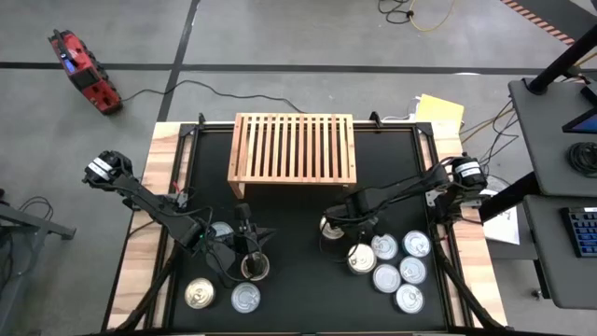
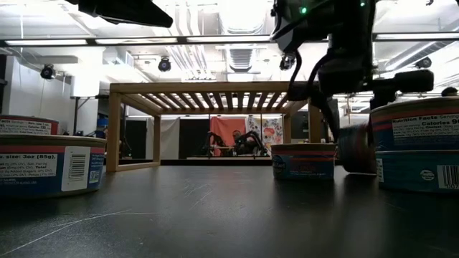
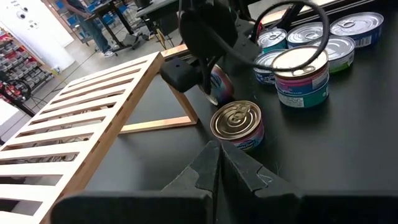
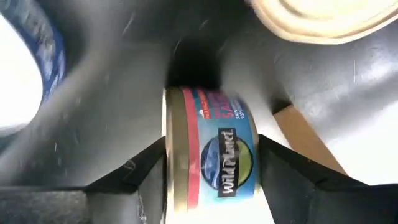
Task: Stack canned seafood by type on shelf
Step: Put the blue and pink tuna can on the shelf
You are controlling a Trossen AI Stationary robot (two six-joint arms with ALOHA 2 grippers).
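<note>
High view: the right gripper (image 1: 328, 225) sits in front of the shelf (image 1: 294, 147), its jaws closed on a tin (image 4: 211, 149) held on edge, as the right wrist view shows. More tins (image 1: 399, 272) lie flat in a cluster on the desk (image 1: 298, 280) just beside it. The left gripper (image 1: 250, 250) is fully closed and empty near four tins (image 1: 244, 298) on the left.

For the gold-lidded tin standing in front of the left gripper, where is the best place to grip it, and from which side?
Probably from above, fingers straddling the round side wall of the gold-lidded tin. It stands upright and apart from other cans, lid up with its pull tab showing. The left gripper is shut and must open first.
</note>
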